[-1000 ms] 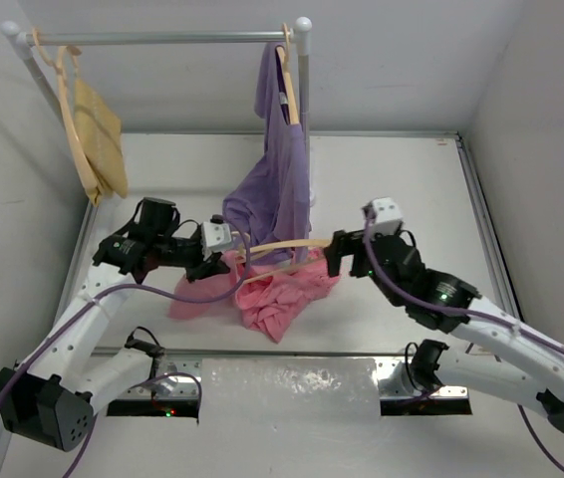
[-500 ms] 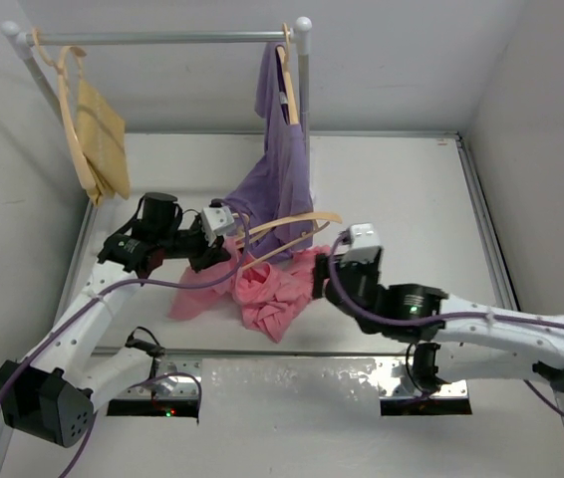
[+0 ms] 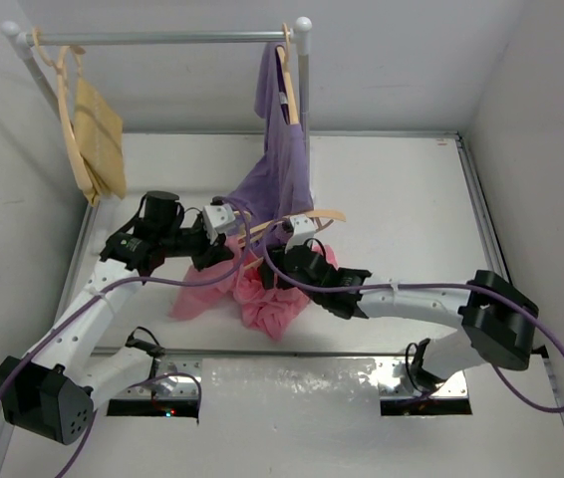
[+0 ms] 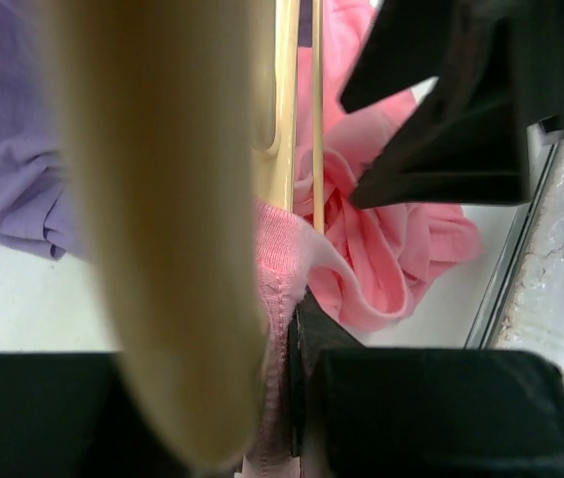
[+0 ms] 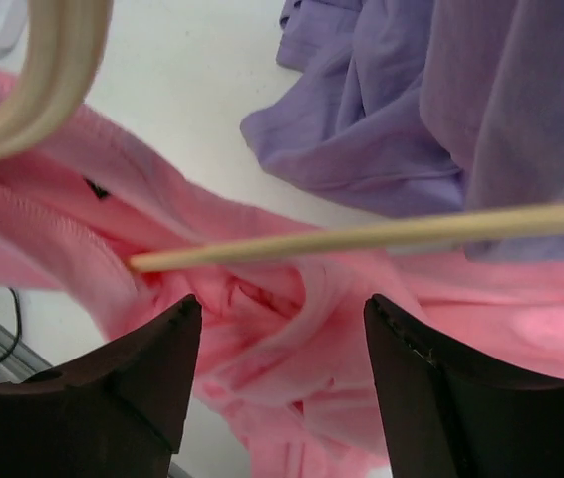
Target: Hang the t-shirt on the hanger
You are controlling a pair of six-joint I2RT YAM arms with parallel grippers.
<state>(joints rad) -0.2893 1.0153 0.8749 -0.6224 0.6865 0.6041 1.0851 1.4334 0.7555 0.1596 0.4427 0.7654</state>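
The left arm (image 3: 93,309) rises from its base and bends at the elbow, its forearm held level above the table (image 3: 392,179). The right arm (image 3: 422,297) bends sharply at the elbow and reaches left across the front, its wrist ending close beside the left one. Under both wrists the t-shirt (image 3: 274,299) sits on the table as a crumpled pink heap. It is wider than it is deep, spreading sideways from below the left gripper (image 3: 220,255) to below the right gripper (image 5: 282,311). One fold of it is lifted up to the left fingers. The hanger (image 3: 307,219) is held off the table with its long axis slanting from the left gripper outward, passing behind the right gripper, and its free end points away from both. Just beyond it hangs the purple shirt (image 3: 282,169). The left gripper is clamped on the near end of the hanger, with a pink hem pinched alongside the wood. The right gripper's jaws stand spread apart over the pink folds, holding nothing, with the hanger's thin bar crossing just ahead of their tips.
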